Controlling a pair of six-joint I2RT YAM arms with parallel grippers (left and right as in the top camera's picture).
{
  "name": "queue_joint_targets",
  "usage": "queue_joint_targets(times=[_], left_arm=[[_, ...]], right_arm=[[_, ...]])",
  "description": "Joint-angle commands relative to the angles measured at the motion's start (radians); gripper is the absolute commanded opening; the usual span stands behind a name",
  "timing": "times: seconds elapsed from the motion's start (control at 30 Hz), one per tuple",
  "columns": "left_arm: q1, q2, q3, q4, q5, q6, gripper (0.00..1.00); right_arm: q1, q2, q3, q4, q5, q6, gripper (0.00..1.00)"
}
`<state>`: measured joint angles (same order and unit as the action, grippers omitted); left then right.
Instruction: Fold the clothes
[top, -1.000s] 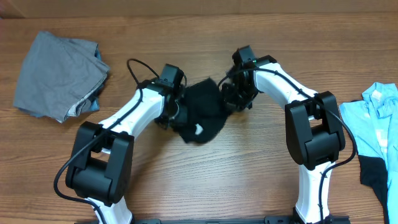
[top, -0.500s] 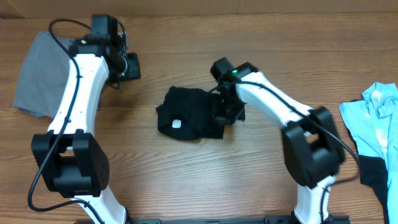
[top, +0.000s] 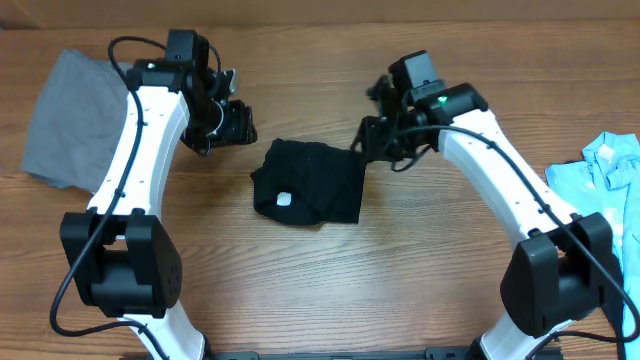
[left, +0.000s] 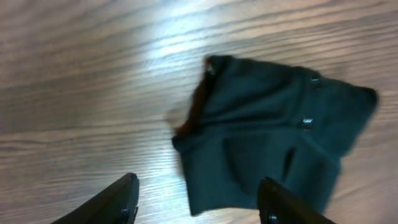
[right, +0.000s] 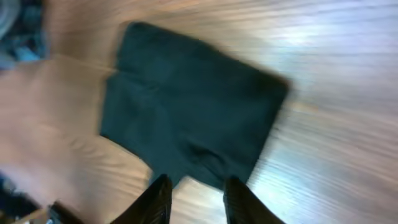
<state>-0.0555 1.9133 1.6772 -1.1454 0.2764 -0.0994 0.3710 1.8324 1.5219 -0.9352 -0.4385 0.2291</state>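
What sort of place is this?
Likely a robotics lab bench: a left arm and right arm at a wooden table, with a folded black garment, grey clothes and a light-blue shirt.

Black garment: folded into a compact, roughly square bundle, small white label up, flat at mid-bench. Grey garment: folded stack, far left. Light-blue garment: rumpled, right edge, touching a second black piece.

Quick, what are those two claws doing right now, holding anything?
Left gripper: open, holding nothing.
Right gripper: open, not gripping the folded black cloth garment.
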Motion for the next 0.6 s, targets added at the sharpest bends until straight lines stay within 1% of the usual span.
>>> queue_joint_targets(times=[0.0,0.07,0.13,0.23,0.27,0.3,0.33,0.4,0.47,0.5,0.57], left_arm=[[0.023,0.0,-0.119,0.055,-0.016,-0.021,0.66],[0.029,0.0,-0.182,0.113,-0.007,-0.02,0.7],[0.032,0.0,-0.233,0.167,0.024,0.002,0.75],[0.034,0.0,-0.289,0.225,0.066,0.018,0.81],[0.034,0.0,-0.317,0.251,0.072,0.018,0.85],[0.035,0.0,-0.327,0.259,0.072,0.018,0.87],[0.037,0.0,-0.346,0.272,0.072,0.018,0.89],[0.037,0.0,-0.358,0.275,0.072,0.018,0.9],[0.037,0.0,-0.371,0.287,0.084,0.018,0.92],[0.037,0.0,-0.378,0.298,0.097,0.018,0.95],[0.037,0.0,-0.398,0.332,0.134,0.026,0.96]], right_arm=[[0.081,0.014,-0.091,0.127,-0.091,0.014,0.26],[0.108,0.02,-0.164,0.221,-0.043,0.085,0.25],[0.12,0.032,-0.229,0.285,0.019,0.162,0.21],[0.12,0.066,-0.344,0.39,0.051,0.302,0.21],[0.108,0.09,-0.39,0.418,0.057,0.369,0.19],[0.096,0.105,-0.411,0.417,0.066,0.41,0.15],[0.073,0.125,-0.441,0.399,0.089,0.481,0.11],[0.051,0.127,-0.463,0.396,0.089,0.519,0.12],[0.036,0.127,-0.463,0.391,0.079,0.524,0.12],[0.033,0.127,-0.463,0.391,0.079,0.524,0.12],[0.032,0.127,-0.463,0.391,0.079,0.524,0.12]])
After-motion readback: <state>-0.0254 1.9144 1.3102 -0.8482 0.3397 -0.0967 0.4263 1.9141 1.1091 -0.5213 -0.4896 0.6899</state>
